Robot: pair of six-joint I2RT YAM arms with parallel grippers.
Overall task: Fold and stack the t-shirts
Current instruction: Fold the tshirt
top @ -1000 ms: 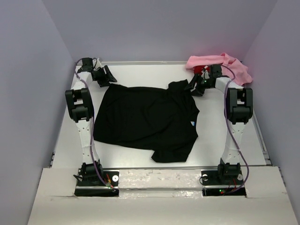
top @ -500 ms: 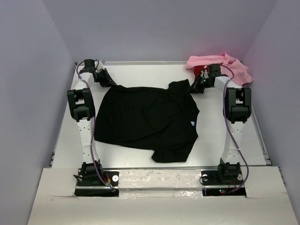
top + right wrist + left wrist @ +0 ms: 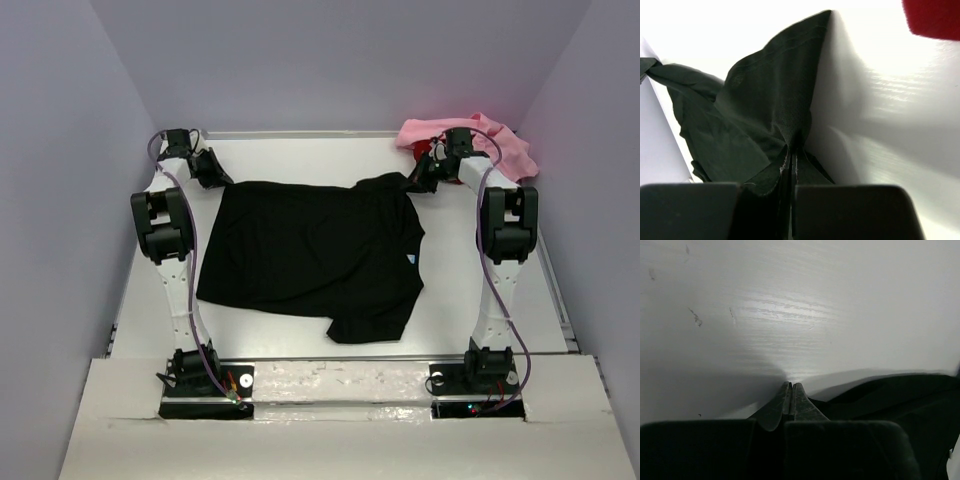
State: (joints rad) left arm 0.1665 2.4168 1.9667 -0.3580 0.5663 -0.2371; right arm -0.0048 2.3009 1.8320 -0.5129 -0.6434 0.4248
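The step in hand looks like taking the far edge of the black t-shirt [image 3: 310, 250] to fold it toward the near side. To do it well, both arms should rise together and travel at the same pace. That keeps the edge between them straight and only lightly taut, since soft cloth sags and skews if one side leads. The far edge should be laid down squarely over the near one before either grip lets go. The loose near sleeve [image 3: 365, 325] may want tucking afterwards. The left hand [image 3: 212, 172] sits at the far left corner of the shirt. Its fingers [image 3: 785, 400] are pressed together, and the dark cloth edge runs off from them to the right, so it seems pinched on that corner. The right hand [image 3: 418, 181] is clamped on a raised peak of black cloth at the far right, by the sleeve. The wrist view shows the fabric drawn up into the closed fingertips [image 3: 787, 165]. The shirt lies spread across the middle of the worktop [image 3: 300, 155], its neck label [image 3: 411, 262] toward the right. The pink t-shirt [image 3: 505, 150] is heaped in the far right corner just behind the right hand, with a patch of the red t-shirt [image 3: 935, 17] showing beside it.
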